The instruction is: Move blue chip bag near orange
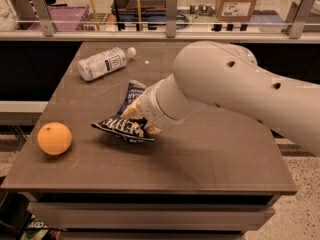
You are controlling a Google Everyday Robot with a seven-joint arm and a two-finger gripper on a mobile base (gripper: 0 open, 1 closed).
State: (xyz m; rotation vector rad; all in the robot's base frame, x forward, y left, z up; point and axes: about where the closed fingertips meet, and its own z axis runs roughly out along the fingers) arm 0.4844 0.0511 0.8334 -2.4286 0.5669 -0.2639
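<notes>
carry step: we hold the blue chip bag [124,129], already near the orange [54,138]
our gripper [141,120] is clamped on it at mid table [225,164]; next we likely need to let go beside the fruit.

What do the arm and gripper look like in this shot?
The arm has a smooth off-white shell with fat rounded links, a few small dark round holes, and ring seams at the wrist end. No cables or markings show. The gripper sits at the blue chip bag mid-table and is mostly hidden behind the wrist. The parts that show are tan.
</notes>
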